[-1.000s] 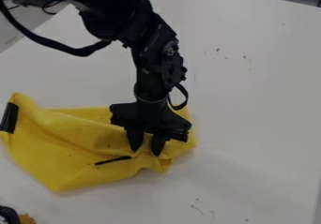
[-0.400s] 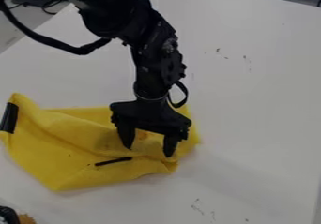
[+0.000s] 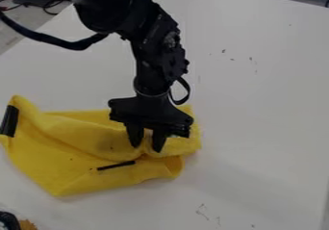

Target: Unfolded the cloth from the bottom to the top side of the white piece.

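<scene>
At the far left, a dark, straight-sided strip (image 3: 9,121) sits on the edge of the yellow cloth (image 3: 48,157). Below the cloth's left part, a round black thing (image 3: 7,220) is next to a bumpy orange-brown bit (image 3: 27,224). Above the cloth's left part, past the table's edge, are thin, bendy wires (image 3: 55,3). The cloth looks soft and floppy, with a pointy bottom corner, a fat fold along its upper part and a curvy lower edge. A thin black bar (image 3: 116,165) lies on its middle. On the cloth's right part, the hard black hand (image 3: 147,148) points down, its fingers narrow, pinching a bump of cloth. Right of the cloth, the flat white table (image 3: 263,113) stretches wide, giving lots of room to move, with little dark marks (image 3: 202,211) below and to the right of the cloth.
</scene>
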Available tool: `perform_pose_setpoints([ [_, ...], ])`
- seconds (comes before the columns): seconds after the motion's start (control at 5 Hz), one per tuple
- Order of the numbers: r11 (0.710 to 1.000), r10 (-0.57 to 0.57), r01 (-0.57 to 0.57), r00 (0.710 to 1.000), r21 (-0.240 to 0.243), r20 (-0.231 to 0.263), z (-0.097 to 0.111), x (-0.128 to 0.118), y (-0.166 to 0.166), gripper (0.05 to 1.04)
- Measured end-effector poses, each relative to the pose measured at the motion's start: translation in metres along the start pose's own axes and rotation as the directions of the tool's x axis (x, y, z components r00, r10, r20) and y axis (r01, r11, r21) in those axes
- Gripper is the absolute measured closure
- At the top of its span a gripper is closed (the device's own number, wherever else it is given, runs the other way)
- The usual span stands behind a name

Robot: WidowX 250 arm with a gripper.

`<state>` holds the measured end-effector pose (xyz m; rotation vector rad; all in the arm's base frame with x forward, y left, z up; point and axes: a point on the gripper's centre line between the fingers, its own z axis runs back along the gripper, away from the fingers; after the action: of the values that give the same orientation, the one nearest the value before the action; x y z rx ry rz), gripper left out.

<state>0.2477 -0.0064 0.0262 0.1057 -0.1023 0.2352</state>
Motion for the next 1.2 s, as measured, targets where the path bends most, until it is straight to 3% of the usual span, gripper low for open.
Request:
perform_pose_setpoints([
  [0.2,1.000,0.004,-0.004,1.000,0.002,0.000,0.000,0.000,0.000,0.916],
  [0.4,1.000,0.001,-0.001,1.000,0.001,0.006,0.000,0.001,0.000,1.015],
  [0.8,0.997,-0.069,0.068,0.995,0.021,0.070,0.023,0.053,-0.003,1.025],
  [1.2,0.990,-0.143,0.143,0.987,0.009,0.075,0.019,0.113,0.014,1.026],
])
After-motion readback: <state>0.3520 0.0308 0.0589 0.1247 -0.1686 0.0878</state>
